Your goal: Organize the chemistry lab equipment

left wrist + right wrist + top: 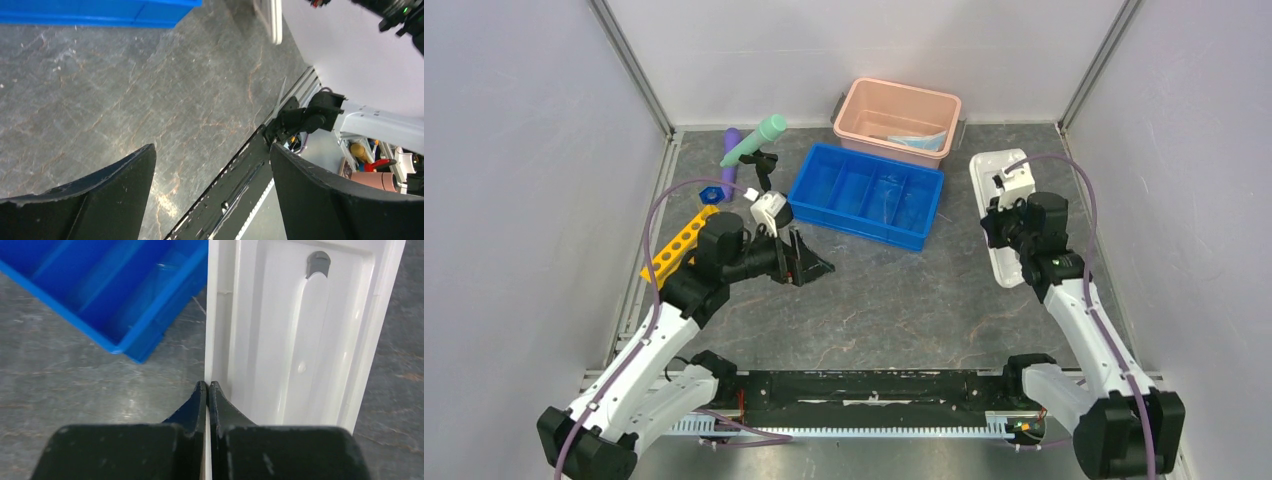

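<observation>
Two grippers differ; left gripper point(211, 150) gapes empty, likely poised to fetch an item; right gripper point(207, 386), pinched shut, holds the white lid point(300, 340) by its rim.

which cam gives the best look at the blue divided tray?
Top external: the whole blue divided tray shows, with all four compartments visible. Right wrist catches only one corner and parts of some compartments. Left wrist gets just a strip of its wall at the frame's top.
</observation>
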